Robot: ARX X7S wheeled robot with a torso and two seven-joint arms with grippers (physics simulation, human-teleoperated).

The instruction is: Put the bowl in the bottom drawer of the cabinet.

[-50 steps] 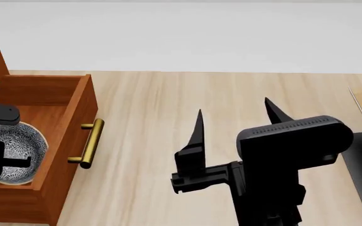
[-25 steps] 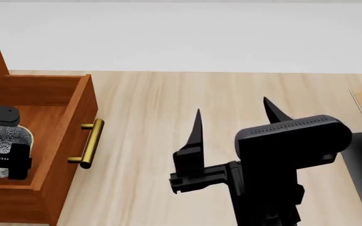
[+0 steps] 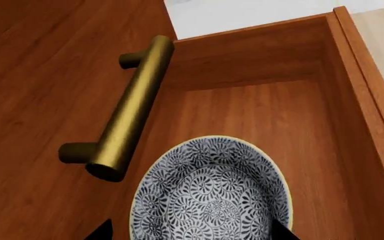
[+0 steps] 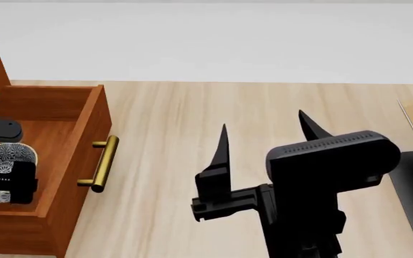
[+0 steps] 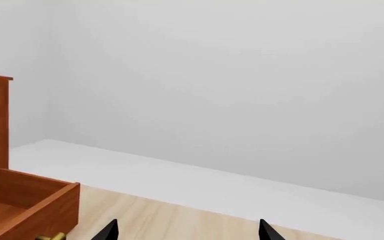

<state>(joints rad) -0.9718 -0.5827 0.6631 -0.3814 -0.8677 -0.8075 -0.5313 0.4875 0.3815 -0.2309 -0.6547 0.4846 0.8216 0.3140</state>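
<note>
The small round white bowl with dark blue flower patterns (image 3: 212,192) is now sitting inside the open reddish-brown wooden bottom drawer (image 3: 352,150), and the left hand (image 3: 186,231) is spreading wide, holding nothing, lifting away, so it looks done.

The robot's visible bodywork is matte black throughout, with no cables or screws discernible. The right gripper (image 4: 264,134) carries two thin, blade-like fingers (image 4: 223,148) tapering to sharp points, mounted on a blocky stepped bracket, beside a rounded, box-shaped housing with a finely ribbed strip along its upper edge, all carried on a dark column below. The left gripper (image 4: 2,180) shows only in part at the head view's edge as a rounded black link above a squarish black block bearing a faint row of pale dots; in both wrist views only black pointed fingertips (image 3: 280,231) show.
</note>
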